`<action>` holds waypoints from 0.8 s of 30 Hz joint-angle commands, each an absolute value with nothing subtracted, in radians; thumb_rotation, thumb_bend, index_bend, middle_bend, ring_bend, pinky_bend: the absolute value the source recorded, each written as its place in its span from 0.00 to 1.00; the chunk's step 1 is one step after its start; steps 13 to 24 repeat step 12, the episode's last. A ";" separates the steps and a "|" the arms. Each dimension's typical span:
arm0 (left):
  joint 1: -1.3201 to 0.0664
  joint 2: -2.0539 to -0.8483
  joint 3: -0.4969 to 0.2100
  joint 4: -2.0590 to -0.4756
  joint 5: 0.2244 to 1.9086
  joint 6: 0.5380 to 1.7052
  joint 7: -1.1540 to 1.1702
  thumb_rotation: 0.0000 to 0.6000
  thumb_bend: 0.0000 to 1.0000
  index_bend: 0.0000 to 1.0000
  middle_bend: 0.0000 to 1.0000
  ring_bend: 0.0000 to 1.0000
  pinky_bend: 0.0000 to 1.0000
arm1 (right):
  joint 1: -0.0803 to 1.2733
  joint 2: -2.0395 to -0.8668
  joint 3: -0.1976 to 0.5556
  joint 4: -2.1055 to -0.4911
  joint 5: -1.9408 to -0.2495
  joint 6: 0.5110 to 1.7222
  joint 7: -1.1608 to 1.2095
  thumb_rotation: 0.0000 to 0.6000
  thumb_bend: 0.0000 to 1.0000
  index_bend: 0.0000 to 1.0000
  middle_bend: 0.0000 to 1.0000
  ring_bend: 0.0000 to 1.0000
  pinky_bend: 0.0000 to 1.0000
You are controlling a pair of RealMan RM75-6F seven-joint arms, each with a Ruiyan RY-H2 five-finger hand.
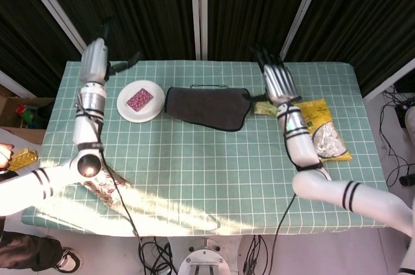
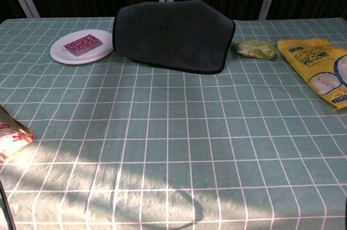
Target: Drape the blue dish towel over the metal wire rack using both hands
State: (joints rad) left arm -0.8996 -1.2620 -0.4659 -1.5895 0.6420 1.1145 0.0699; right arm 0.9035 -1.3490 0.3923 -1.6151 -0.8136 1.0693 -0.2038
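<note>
The green checked tablecloth covers my whole table; the dark dish towel with blue edge lies draped over the metal wire rack at the far middle; the yellow snack bag on the right has writing too small to read; the white round plate carries a pink patterned packet; my right hand is released with fingers spread; my left hand is open and empty.
</note>
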 commanded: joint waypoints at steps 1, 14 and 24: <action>-0.554 -1.054 -0.121 -1.937 1.188 1.387 0.164 0.44 0.17 0.12 0.07 0.06 0.13 | 0.493 -1.118 0.050 -1.975 -1.247 1.480 -0.312 1.00 0.08 0.00 0.00 0.00 0.00; -0.182 -1.234 0.200 -1.714 1.506 1.664 0.233 0.41 0.15 0.16 0.07 0.06 0.13 | 0.051 -1.244 -0.194 -1.722 -1.425 1.816 -0.163 1.00 0.12 0.00 0.00 0.00 0.00; -0.182 -1.234 0.200 -1.714 1.506 1.664 0.233 0.41 0.15 0.16 0.07 0.06 0.13 | 0.051 -1.244 -0.194 -1.722 -1.425 1.816 -0.163 1.00 0.12 0.00 0.00 0.00 0.00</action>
